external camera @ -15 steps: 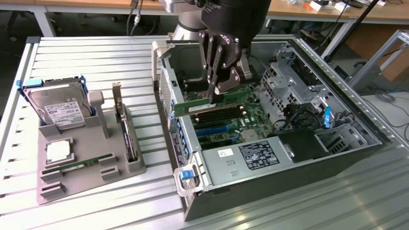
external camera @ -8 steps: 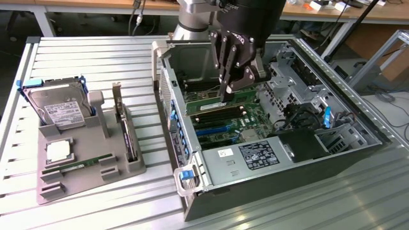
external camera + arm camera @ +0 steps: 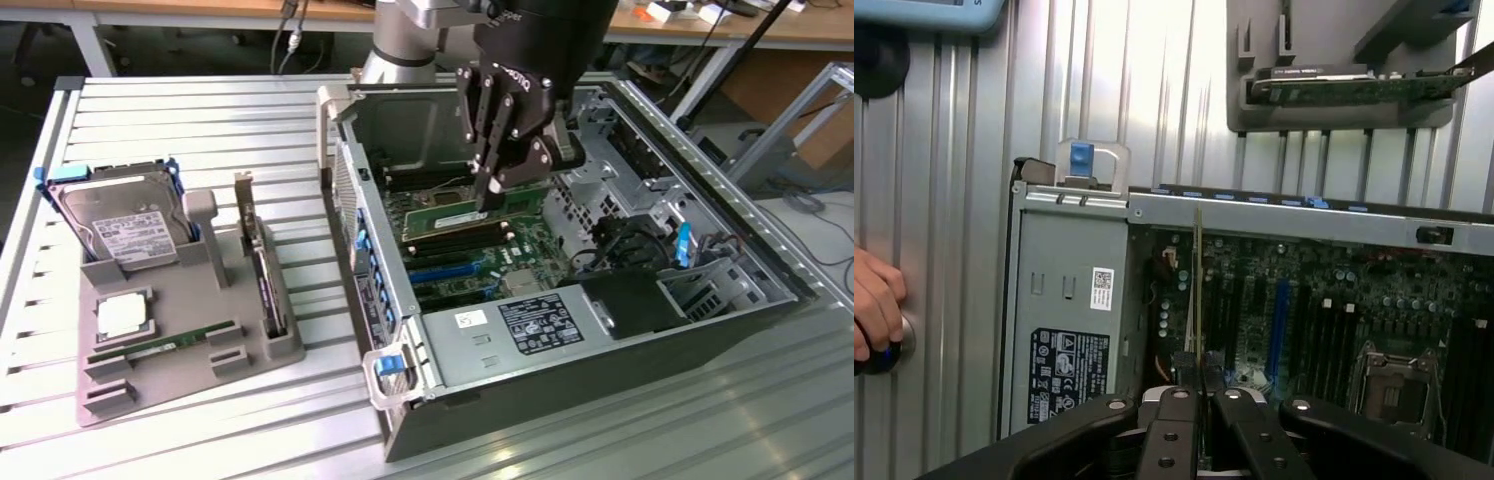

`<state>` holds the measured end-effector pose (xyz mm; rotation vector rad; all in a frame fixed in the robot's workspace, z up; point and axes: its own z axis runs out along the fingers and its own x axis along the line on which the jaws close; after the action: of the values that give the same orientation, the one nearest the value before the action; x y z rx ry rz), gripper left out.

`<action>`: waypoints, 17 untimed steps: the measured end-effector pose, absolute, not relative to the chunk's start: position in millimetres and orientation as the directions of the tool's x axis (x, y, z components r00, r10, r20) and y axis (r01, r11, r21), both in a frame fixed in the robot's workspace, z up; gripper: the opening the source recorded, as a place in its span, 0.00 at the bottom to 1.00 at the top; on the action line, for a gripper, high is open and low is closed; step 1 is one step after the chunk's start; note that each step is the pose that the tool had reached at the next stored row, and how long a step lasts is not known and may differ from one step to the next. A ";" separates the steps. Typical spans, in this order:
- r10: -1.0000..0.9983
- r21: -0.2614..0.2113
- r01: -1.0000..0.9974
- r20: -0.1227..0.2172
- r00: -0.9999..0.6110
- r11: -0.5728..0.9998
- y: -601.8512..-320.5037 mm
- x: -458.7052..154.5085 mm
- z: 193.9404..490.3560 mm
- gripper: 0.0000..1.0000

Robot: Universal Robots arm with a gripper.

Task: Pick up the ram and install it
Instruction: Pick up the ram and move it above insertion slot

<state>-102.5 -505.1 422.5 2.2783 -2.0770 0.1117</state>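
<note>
End effector — clenched on ram | over motherboard | inside open computer case

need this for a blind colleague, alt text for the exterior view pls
A robot gripper reaches into an open computer case, its jaws closed on the ram over the motherboard. On the exterior view's left, a grey holder carries a hard drive and an expansion card.

Arm: silver-grey rounded joint, upper middle of the exterior view
Wrist: broad matte black housing, top centre of that frame
Gripper: black linked bars, small white lettering near its upper end
Fingers: flat black links dotted with round silver pivot pins and dark screw holes
</note>
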 end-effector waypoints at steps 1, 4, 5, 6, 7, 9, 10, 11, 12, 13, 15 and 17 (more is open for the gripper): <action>-0.992 -0.007 -0.996 0.092 0.092 -0.093 -505.1 -101.2 422.5 0.12; -0.992 -0.007 -0.996 0.092 0.092 -0.093 -505.2 -96.7 422.5 0.12; -0.992 -0.007 -0.996 0.092 0.092 -0.093 -505.2 -94.8 422.5 0.12; -0.992 -0.007 -0.996 0.092 0.092 -0.093 -505.1 -92.2 422.5 0.12; -0.992 -0.007 -0.996 0.092 0.092 -0.093 -505.1 -90.5 422.5 0.12; -0.991 -0.007 -0.996 0.093 0.092 -0.093 -505.1 -87.2 422.5 0.12; -0.991 -0.007 -0.996 0.093 0.092 -0.093 -505.1 -84.5 422.5 0.12; -0.991 -0.007 -0.996 0.093 0.092 -0.093 -505.2 -82.6 422.5 0.12; -0.991 -0.007 -0.996 0.093 0.092 -0.093 -505.2 -81.1 422.5 0.12; -0.991 -0.007 -0.996 0.093 0.092 -0.093 -505.2 -79.7 422.5 0.12; -0.991 -0.007 -0.996 0.093 0.092 -0.093 -505.1 -75.4 422.5 0.12; -0.991 -0.007 -0.996 0.094 0.092 -0.093 -505.2 -68.9 422.5 0.12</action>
<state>-68.9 -505.2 422.5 2.2772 -2.0759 0.1138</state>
